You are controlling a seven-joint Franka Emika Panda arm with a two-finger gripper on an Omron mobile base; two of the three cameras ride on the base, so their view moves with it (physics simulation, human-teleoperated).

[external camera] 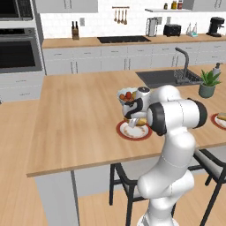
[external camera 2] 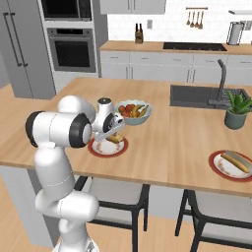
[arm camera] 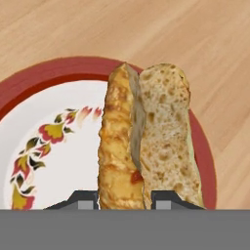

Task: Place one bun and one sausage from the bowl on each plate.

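Note:
My gripper (arm camera: 124, 201) is low over a red-rimmed, flower-painted plate (arm camera: 58, 117) and shut on a golden-orange sausage (arm camera: 117, 146), its dark fingertips (arm camera: 84, 200) on either side of it. A pale, speckled bun (arm camera: 168, 136) lies right beside the sausage on the plate's right half. From the base views the gripper (external camera: 132, 117) (external camera 2: 114, 132) hangs over this plate (external camera: 128, 133) (external camera 2: 98, 149) near the counter's front edge. A second red-rimmed plate (external camera 2: 216, 168) (external camera: 216, 121) far to the right carries a bun and a sausage (external camera 2: 235, 161). The bowl is just behind the near plate.
A pale bowl of colourful fruit (external camera: 127, 95) (external camera 2: 134, 111) stands just behind the near plate. Farther back are a sink (external camera 2: 197, 96) with a tap and a potted plant (external camera 2: 237, 112) (external camera: 208, 84). Chairs stand under the counter's front edge.

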